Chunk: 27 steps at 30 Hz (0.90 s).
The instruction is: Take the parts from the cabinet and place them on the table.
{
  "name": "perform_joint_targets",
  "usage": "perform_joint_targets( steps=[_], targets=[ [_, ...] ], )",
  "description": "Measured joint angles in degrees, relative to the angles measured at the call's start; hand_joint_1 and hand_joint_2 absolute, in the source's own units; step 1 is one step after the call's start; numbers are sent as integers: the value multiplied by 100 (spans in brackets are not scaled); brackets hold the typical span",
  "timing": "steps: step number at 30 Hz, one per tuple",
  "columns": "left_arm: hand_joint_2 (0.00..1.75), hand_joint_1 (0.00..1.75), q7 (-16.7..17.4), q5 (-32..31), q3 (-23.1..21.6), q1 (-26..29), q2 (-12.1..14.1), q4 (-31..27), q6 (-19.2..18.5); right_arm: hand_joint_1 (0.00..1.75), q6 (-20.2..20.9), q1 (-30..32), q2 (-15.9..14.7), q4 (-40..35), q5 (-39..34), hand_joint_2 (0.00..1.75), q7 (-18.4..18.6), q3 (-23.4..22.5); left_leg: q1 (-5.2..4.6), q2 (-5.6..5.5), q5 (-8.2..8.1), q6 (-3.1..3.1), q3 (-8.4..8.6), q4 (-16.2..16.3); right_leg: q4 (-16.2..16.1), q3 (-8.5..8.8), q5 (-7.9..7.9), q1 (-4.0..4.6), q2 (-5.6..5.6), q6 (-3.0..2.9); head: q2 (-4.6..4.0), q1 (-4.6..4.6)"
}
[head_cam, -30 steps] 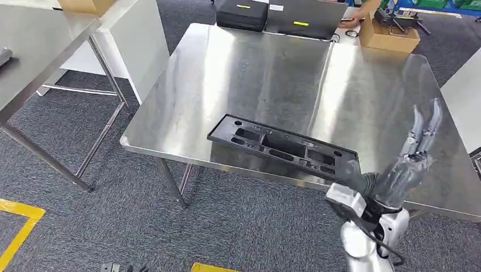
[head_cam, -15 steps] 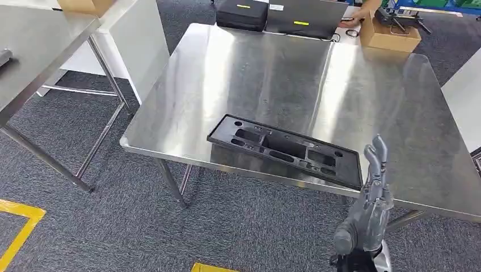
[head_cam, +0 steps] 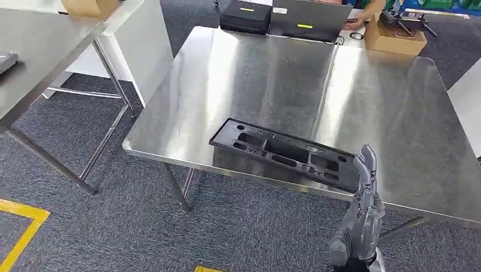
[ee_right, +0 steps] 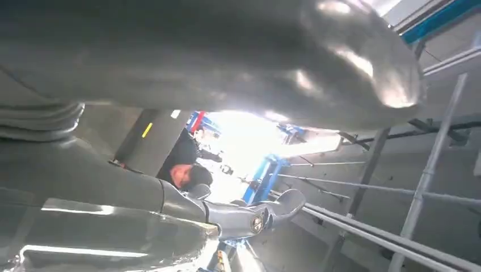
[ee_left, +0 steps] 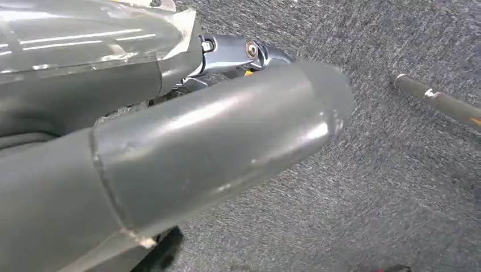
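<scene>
A long black plastic part (head_cam: 286, 154) with several cut-outs lies flat near the front edge of the steel table (head_cam: 266, 73). My right hand (head_cam: 363, 215) hangs just off that front edge, right of the part and apart from it. Its fingers point up, straight, with nothing in them. The right wrist view has the same hand (ee_right: 170, 56) close up, its thumb and fingers spread and empty. In the left wrist view my left hand (ee_left: 198, 141) hangs over grey carpet with the thumb stretched out, holding nothing.
A second steel table (head_cam: 34, 51) stands at the left beside a white cabinet (head_cam: 136, 34). Black cases (head_cam: 245, 16) and a cardboard box (head_cam: 394, 35) sit along the table's far edge, where a person's hand (head_cam: 363, 14) reaches in. Yellow tape (head_cam: 17, 226) marks the carpet.
My right hand has drawn back from over the table's right side and dropped below the front edge. The black part stays where it lay. The view has shifted slightly.
</scene>
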Motion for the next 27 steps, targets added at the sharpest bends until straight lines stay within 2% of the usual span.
perform_joint_targets(
  steps=[1, 2, 3, 5, 6, 7, 9, 10, 11, 12, 14, 15, 16, 17, 18, 19, 20, 21, 22, 23, 24, 25, 26, 27],
  targets=[
    [0, 0, 0, 0, 0, 1, -2, 0, -2, 0, 2, 7, 0, 0, 0, 0, 0, 0, -4, -5, -12, -46, 6, 8, 20, -40, 54, 50, 15, -39, 0, -2],
    [0, 0, 2, 0, 2, 4, 2, 0, -2, 0, 22, -7, -4, 0, 0, 0, -4, 0, -7, -7, -11, -90, 12, 65, -23, -45, 24, 46, 19, -85, 0, 0],
    [0, 0, 4, 22, 7, 5, 0, 0, 2, 0, 98, -2, -4, 7, -15, 0, 11, -2, -7, -7, -7, -96, 20, 66, -12, -51, 31, 48, 22, -94, 0, -24],
    [0, 0, 22, 127, 52, 6, 4, 0, 13, 0, 523, -3, 15, 33, -368, 0, 13, -2, 35, -1, -97, -156, -22, 151, -39, -39, 59, -55, 9, -143, 0, -13],
    [0, 0, 37, 184, 96, 8, -13, 0, 28, 0, 742, -7, 44, 101, -569, 0, 7, -9, 39, 28, -305, -197, -90, 345, -38, -48, 75, -46, 8, -212, 0, -39],
    [0, 0, 37, 244, 161, 8, -24, 0, 54, 0, 921, -6, 96, 228, -688, 0, -9, -24, 55, 32, -559, -233, -226, 698, -38, -63, 81, -31, 3, -274, 0, -48],
    [0, 0, 70, 396, 287, 24, -44, 0, 94, 0, 1177, -11, 201, 532, -719, 0, -48, -61, 87, 32, -997, -297, -596, 1607, -34, -110, 109, -9, -8, -312, 0, -50],
    [0, 0, 92, 499, 372, 37, -63, 0, 131, 0, 1297, -20, 267, 704, -717, 0, -59, -70, 107, 34, -1024, -318, -667, 1811, -33, -128, 113, -7, -8, -312, 0, -48],
    [0, 0, 103, 564, 451, 54, -81, 0, 155, 0, 1375, -26, 324, 846, -702, 0, -59, -83, 127, 37, -927, -330, -608, 1755, -30, -141, 124, -8, -8, -323, 0, -52],
    [0, 0, 107, 616, 542, 66, -109, 0, 209, 0, 1456, -34, 393, 994, -699, 0, -61, -103, 149, 47, -728, -337, -426, 1461, -26, -149, 131, -14, -8, -312, 0, -52],
    [0, 0, 103, 692, 653, 70, -146, -2, 266, 0, 1576, -57, 492, 1167, -702, 0, -61, -129, 191, 66, -332, -359, 135, 524, -6, -151, 141, -32, -8, -292, 0, -48],
    [0, 0, 94, 728, 719, 64, -201, -2, 311, 0, 1624, -78, 544, 1250, -704, 0, -61, -146, 210, 60, -393, -388, 367, 106, 5, -160, 150, 1, -10, -274, 0, -57],
    [0, 0, 90, 774, 783, 69, -225, -7, 328, 0, 1670, -84, 593, 1320, -710, 0, -61, -155, 169, 14, -289, -323, 349, 143, 12, -190, 175, 18, -9, -235, 0, -59],
    [0, 0, 81, 783, 829, 76, -247, -7, 354, 0, 1690, -85, 621, 1362, -732, 0, -72, -160, 165, 19, -301, -307, 313, 124, 14, -193, 190, 38, -8, -211, 0, -39],
    [0, 0, 63, 811, 890, 86, -267, -7, 369, 0, 1716, -77, 665, 1421, -767, 0, -85, -177, 142, 19, -300, -273, 287, 123, 10, -215, 223, 30, -7, -163, 0, -57],
    [0, 0, 28, 831, 929, 86, -300, -7, 367, 0, 1716, -65, 695, 1465, -785, 0, -85, -206, 123, 19, -268, -226, 269, 110, -27, -228, 259, 36, -6, -107, 0, -37],
    [0, 0, -4, 844, 983, 85, -328, -9, 354, 0, 1716, -70, 721, 1508, -798, 0, -85, -260, 169, 37, -183, -109, 248, 32, 25, -263, 222, 51, -9, -75, 0, -37],
    [0, 0, -18, 874, 1016, 81, -341, -9, 326, 0, 1711, -70, 741, 1536, -793, 0, -85, -297, 134, 48, -143, -61, 210, 16, 185, -372, 46, 34, 4, -103, 0, -48],
    [0, 0, -26, 885, 1040, 80, -345, -11, 289, 0, 1705, -73, 754, 1563, -767, 0, -85, -317, 131, 57, -104, -2, 157, 18, 490, -491, -202, 34, 7, -157, 0, 3],
    [0, 0, -31, 896, 1067, 82, -345, -11, 253, 0, 1692, -72, 761, 1596, -750, 0, -85, -339, 117, 64, -65, 22, 98, 19, 956, -655, -474, 33, 7, -195, 0, 9],
    [0, 0, -33, 903, 1108, 83, -350, -11, 218, 0, 1672, -70, 765, 1650, -715, 0, -85, -358, 102, 75, -16, 35, 27, 22, 1465, -825, -714, 34, 7, -206, 0, 4],
    [0, 0, -33, 903, 1137, 82, -352, -11, 190, 0, 1663, -70, 767, 1694, -695, 0, -85, -376, 91, 82, 27, 40, -34, 26, 1737, -881, -806, 35, 7, -182, 0, 9],
    [0, 0, -33, 903, 1154, 83, -356, -11, 166, 0, 1659, -67, 772, 1738, -678, 0, -85, -396, 79, 83, 71, 37, -86, 27, 1752, -806, -781, 37, 7, -150, 0, 2],
    [0, 0, -33, 903, 1171, 83, -367, -11, 142, 0, 1657, -69, 774, 1772, -673, 0, -85, -409, 71, 82, 109, 35, -136, 28, 1534, -616, -672, 38, 6, -108, 0, 7]
  ],
)
